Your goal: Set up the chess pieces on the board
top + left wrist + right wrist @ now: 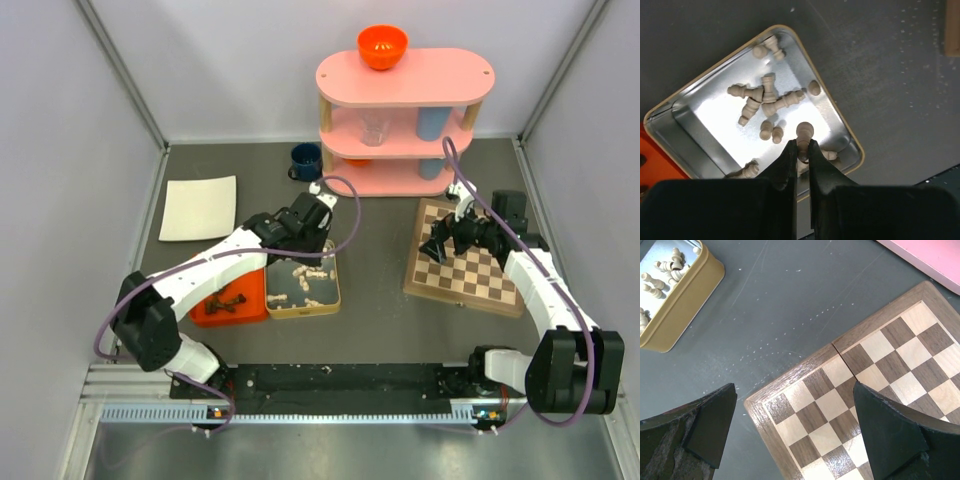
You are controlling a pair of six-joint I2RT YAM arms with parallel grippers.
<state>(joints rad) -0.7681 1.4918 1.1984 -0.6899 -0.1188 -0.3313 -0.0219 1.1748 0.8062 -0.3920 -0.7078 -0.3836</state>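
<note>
Pinching a pale pawn point(804, 132) low on its body, so the round head pokes out past the tips, the left gripper point(801, 145) hangs over the tin's point(715, 117) right side. That narrow grip on the stem looks chosen to keep the base free for standing the pawn on a square. The pawn is clear of the tin floor. The other pale pieces point(765, 95) lie tumbled on their sides in the tin, which sits near the middle of the tabletop. Just left of it is the tray point(205, 310) with the dark pieces point(232, 300). Sorting by colour this way seems meant to let each side be fed in turn. The board point(880, 370) lies toward the tabletop's right edge, and the squares that show carry no piece. From its base at the near left corner the left arm folds its elbow out to the left. Its forearm slants inward across the tray, and its wrist tips down over the tin. The right arm rises from the near right corner and runs up beside the board. It bends its wrist inward, so the right gripper point(792, 395) hovers over the board's left edge, spread wide and holding nothing.
</note>
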